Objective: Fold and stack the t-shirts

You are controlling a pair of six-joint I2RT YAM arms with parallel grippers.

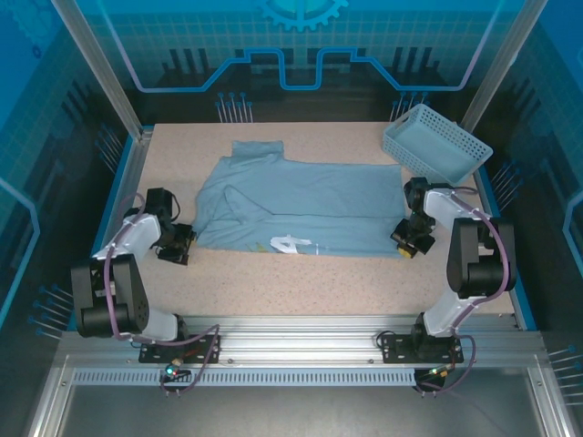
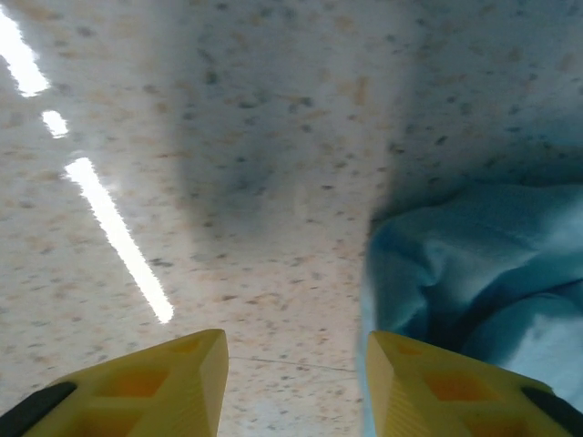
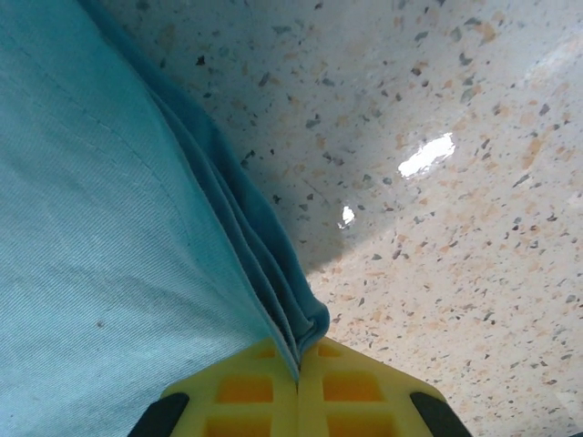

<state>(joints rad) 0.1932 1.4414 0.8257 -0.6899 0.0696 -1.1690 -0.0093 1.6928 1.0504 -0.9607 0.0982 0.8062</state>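
A pale blue-grey t-shirt (image 1: 301, 205) lies partly folded across the middle of the table, with a bit of white print (image 1: 293, 244) showing at its near edge. My left gripper (image 1: 179, 244) rests low by the shirt's near left corner. In the left wrist view it (image 2: 296, 350) stands open over bare tabletop, and the bunched cloth (image 2: 474, 264) lies just past its right finger (image 2: 428, 382). My right gripper (image 1: 407, 241) sits at the shirt's near right corner. In the right wrist view it (image 3: 299, 350) is shut on the layered edge of the t-shirt (image 3: 109, 228).
A light blue lattice basket (image 1: 435, 144) stands tilted at the back right corner. The speckled beige table (image 1: 273, 282) has bare surface in front of the shirt and along its left side. Blue raised rails (image 1: 127, 173) border the table.
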